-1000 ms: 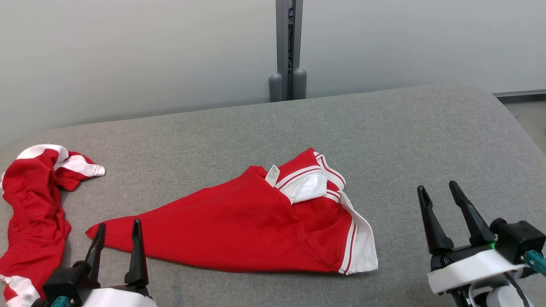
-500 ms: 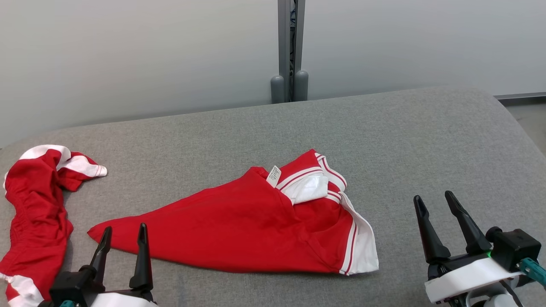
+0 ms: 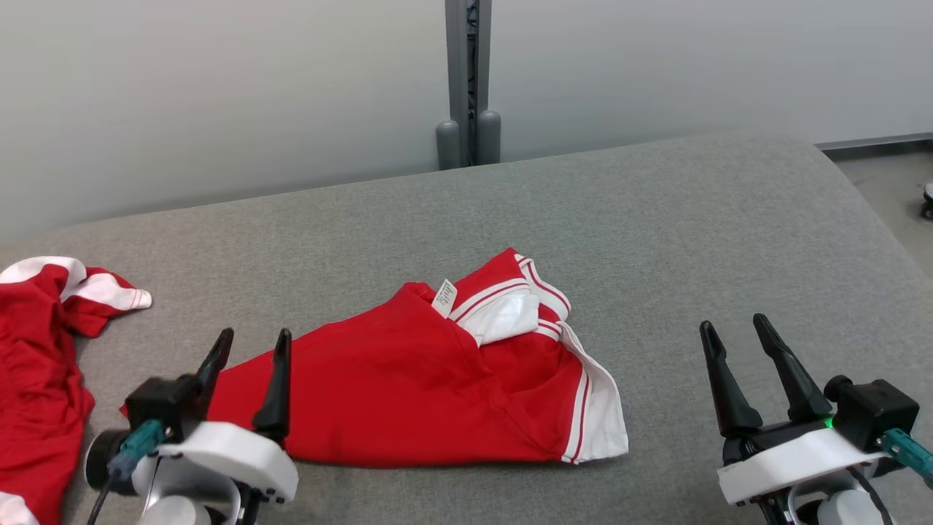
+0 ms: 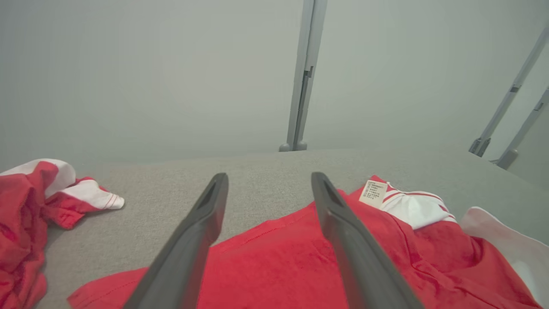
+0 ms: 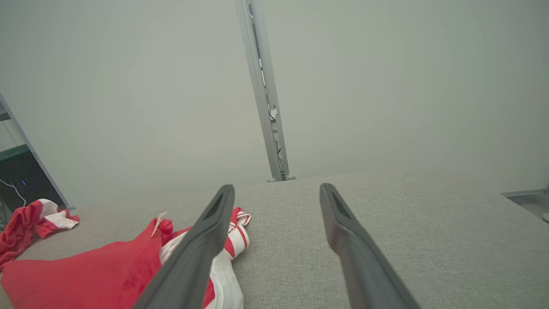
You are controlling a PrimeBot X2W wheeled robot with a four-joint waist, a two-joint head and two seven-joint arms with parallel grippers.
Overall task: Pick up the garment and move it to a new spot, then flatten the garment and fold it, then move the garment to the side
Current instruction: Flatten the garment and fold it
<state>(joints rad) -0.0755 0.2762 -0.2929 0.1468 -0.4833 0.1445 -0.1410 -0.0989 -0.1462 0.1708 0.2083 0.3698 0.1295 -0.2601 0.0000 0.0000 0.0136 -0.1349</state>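
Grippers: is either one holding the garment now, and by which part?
Nothing is held. The left gripper is open over the red garment; the right gripper is open over the grey surface.

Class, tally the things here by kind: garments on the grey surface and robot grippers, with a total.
Garments: 2, middle garment and crumpled garment at left
Grippers: 2, left gripper and right gripper
Total: 4
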